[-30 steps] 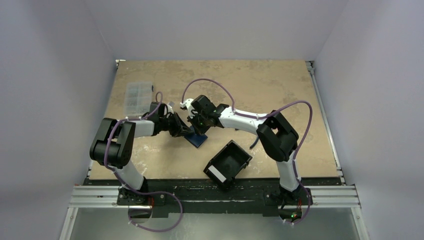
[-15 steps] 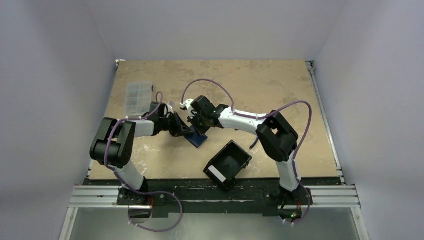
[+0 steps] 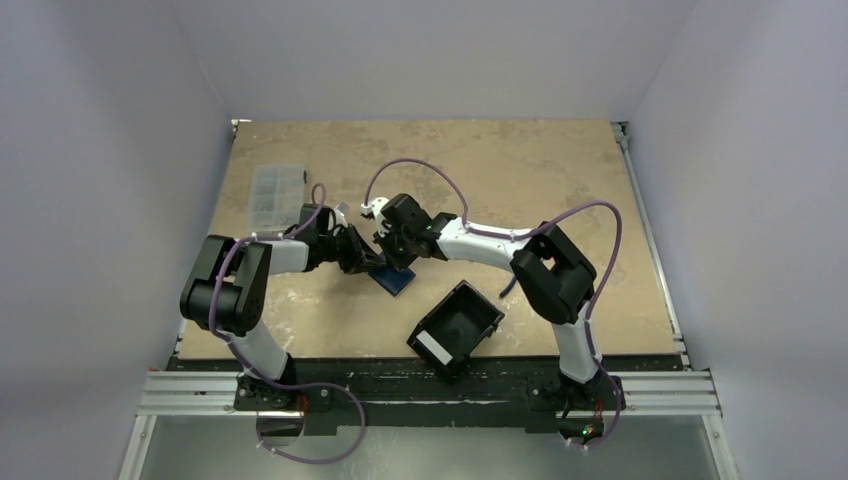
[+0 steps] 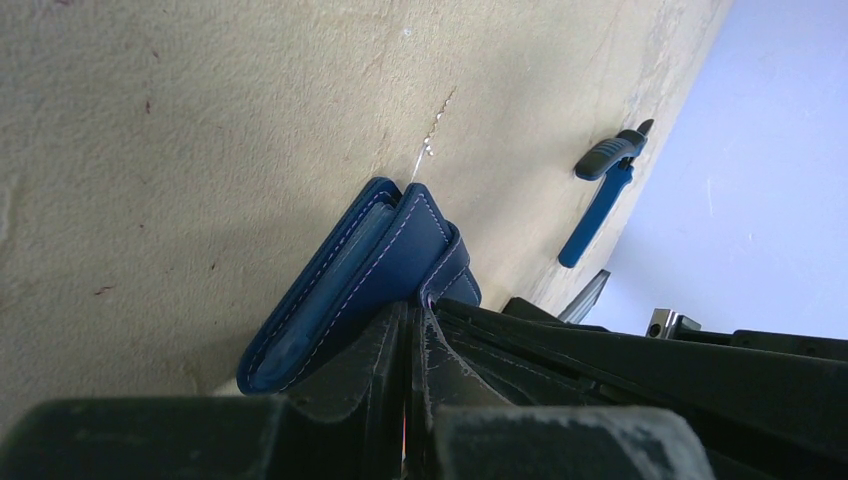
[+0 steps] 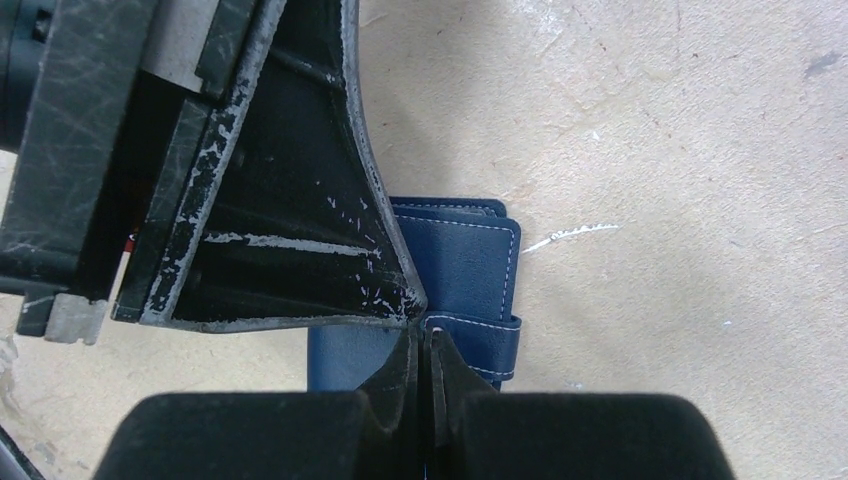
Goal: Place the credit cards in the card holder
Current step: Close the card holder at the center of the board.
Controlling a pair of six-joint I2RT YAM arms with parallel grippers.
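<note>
The card holder (image 3: 396, 280) is a small navy-blue wallet lying folded on the table, left of centre. Its stitched cover (image 4: 350, 290) fills the middle of the left wrist view, and its closing strap (image 5: 480, 345) shows in the right wrist view. My left gripper (image 3: 371, 263) is shut, its tip (image 4: 415, 308) pressed against the strap's end. My right gripper (image 3: 391, 263) is shut too, its tip (image 5: 425, 335) touching the strap's end. The two grippers meet tip to tip over the card holder. The credit cards are out of view.
A black box-shaped tray (image 3: 455, 328) with a white label sits tilted near the front edge, right of the card holder. A clear compartment box (image 3: 274, 192) lies at the back left. A blue-handled tool (image 4: 598, 200) rests on the table beyond the wallet.
The right arm has edged slightly left toward the left gripper. The card holder and the left arm have stayed in place, and both grippers remain shut.
</note>
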